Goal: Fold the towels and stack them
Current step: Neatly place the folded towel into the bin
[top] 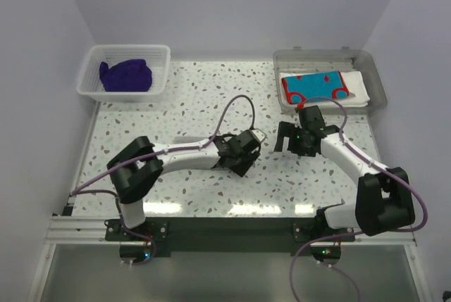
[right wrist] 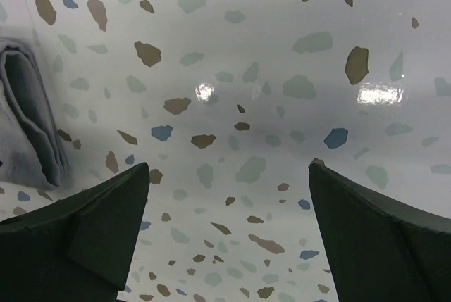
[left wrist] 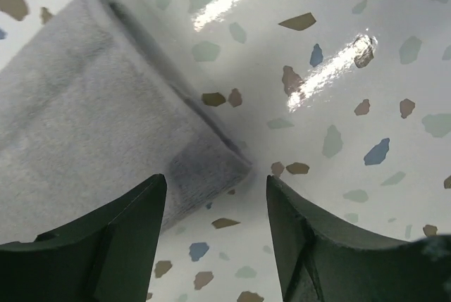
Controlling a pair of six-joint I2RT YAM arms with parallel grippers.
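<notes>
Near the middle of the glossy speckled table (top: 197, 98) lies a folded grey towel (left wrist: 91, 105), soft and short-napped, a thick flat oblong with a rounded fold along one edge. From above it is almost wholly hidden under the left gripper (left wrist: 215, 182). That gripper's jaws stand apart: the dark, matt, wedge-shaped fingers (left wrist: 127, 238) pinch nothing, and the towel's corner lies just ahead of the gap, beside the right finger. Just right of it the right gripper (right wrist: 229, 168) is spread wide over bare table, with the towel's layered folded edge showing at the left margin of its wrist view. At the far left stands a white basket (top: 91, 84) of slatted plastic, rectangular with sloping walls; a dark purple towel (top: 127, 75) sits crumpled inside it. At the far right is a clear grey plastic tray (top: 373, 80) with rounded corners. It holds a flat stack: a turquoise towel with red patches and a red border (top: 313, 85) on top of a white towel (top: 359, 87), whose edge sticks out on the right.
</notes>
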